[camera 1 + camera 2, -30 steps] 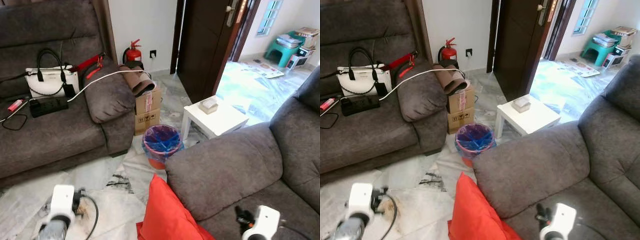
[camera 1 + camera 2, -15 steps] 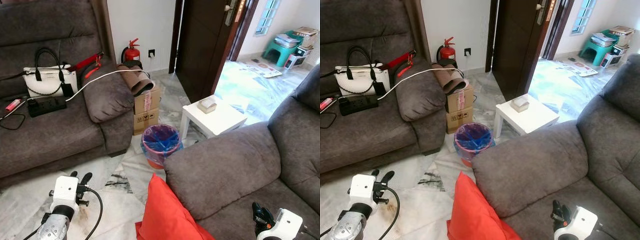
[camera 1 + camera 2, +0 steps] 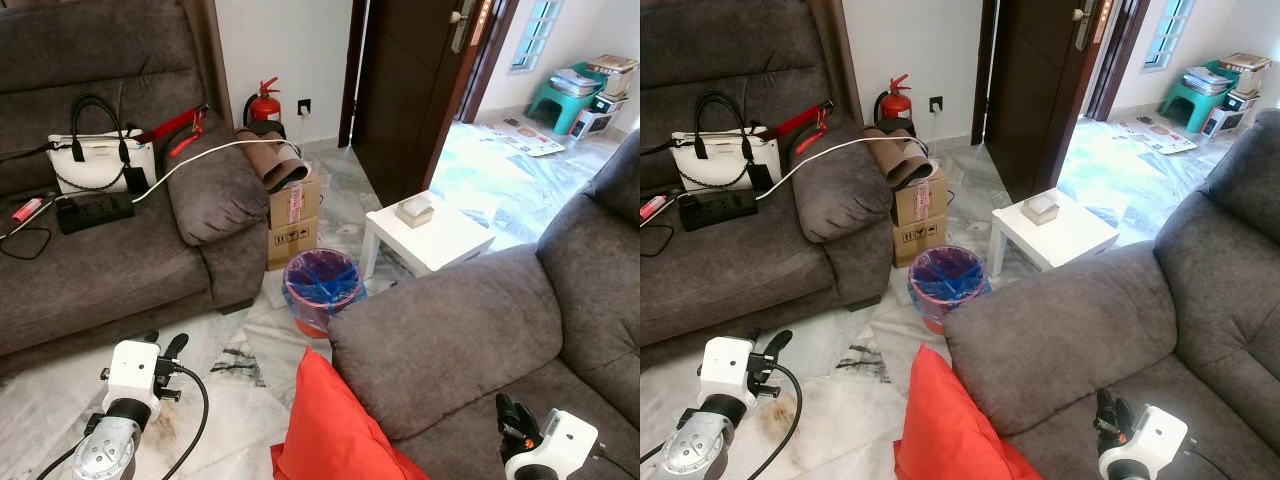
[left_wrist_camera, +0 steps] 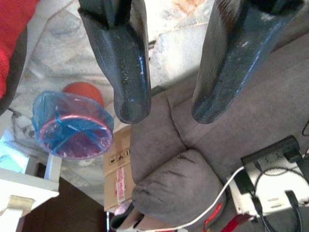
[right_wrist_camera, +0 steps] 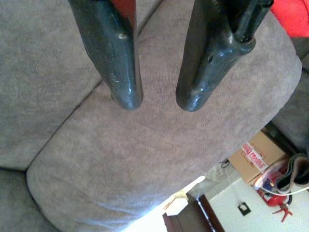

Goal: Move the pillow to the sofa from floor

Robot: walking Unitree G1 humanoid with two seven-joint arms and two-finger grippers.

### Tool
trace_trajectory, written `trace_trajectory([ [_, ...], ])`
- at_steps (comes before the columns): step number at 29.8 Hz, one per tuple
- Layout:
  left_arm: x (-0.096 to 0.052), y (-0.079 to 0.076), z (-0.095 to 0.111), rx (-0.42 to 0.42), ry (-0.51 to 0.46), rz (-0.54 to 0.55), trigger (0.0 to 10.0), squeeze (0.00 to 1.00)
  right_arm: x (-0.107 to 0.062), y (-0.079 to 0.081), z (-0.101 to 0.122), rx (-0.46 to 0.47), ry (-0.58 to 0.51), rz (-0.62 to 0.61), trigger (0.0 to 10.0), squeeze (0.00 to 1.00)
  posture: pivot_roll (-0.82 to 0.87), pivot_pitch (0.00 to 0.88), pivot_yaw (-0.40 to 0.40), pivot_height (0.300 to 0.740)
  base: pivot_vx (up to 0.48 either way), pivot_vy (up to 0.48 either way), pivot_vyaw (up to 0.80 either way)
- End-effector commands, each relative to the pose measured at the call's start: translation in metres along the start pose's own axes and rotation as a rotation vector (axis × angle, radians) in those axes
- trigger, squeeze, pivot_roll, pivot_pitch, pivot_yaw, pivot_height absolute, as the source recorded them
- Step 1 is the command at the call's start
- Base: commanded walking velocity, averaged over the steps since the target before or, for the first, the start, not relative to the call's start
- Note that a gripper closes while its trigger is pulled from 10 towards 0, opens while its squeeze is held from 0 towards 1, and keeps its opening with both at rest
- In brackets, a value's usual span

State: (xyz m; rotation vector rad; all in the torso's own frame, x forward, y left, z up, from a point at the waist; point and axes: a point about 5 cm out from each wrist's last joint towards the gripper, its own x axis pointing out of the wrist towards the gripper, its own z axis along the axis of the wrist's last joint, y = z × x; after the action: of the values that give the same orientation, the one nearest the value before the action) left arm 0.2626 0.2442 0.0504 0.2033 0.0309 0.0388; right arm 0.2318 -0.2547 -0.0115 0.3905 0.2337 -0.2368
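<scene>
1. Sofa: broad soft seat.
2. Pillow: red, on the floor against the sofa arm; probably light and squashy, so pinch a corner.
3. Left gripper and right gripper: jaws slightly apart, empty.

Not much readable here tbh. Cardboard box beside sofa arm: red-and-white tape strip on upper half, lettering too small to make out; lower half has small black handling symbols, no words legible. Same box in right wrist view: tape looks like "FRAGILE" in red, blurry, not certain
</scene>
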Motion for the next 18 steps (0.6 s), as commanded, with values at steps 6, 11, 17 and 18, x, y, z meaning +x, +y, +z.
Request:
trace_trajectory([
  [6,0.0002,-0.0029,0.001,0.001,0.006,-0.013,10.0,0.0,0.0022,-0.0005,-0.0005,-0.013,0.034,-0.001,10.0,0.0,0.2,0.059,-0.029,0.74,0.0,0.0,0.0],
  [11,0.0007,-0.0053,0.0019,0.004,0.007,-0.021,10.0,0.0,0.0018,0.0013,-0.0016,-0.002,0.036,0.016,10.0,0.0,0.21,0.078,-0.029,0.72,0.0,0.0,0.0],
  [17,0.0008,-0.0061,0.0,0.003,0.017,-0.018,10.0,0.0,0.0018,0.0036,-0.0044,-0.004,0.049,0.021,10.0,0.0,0.21,0.089,-0.029,0.72,0.0,0.0,0.0],
  [18,0.0008,-0.007,0.0002,0.005,0.015,-0.023,10.0,0.0,0.0018,0.0042,-0.0048,-0.003,0.05,0.026,10.0,0.0,0.21,0.091,-0.029,0.72,0.0,0.0,0.0],
])
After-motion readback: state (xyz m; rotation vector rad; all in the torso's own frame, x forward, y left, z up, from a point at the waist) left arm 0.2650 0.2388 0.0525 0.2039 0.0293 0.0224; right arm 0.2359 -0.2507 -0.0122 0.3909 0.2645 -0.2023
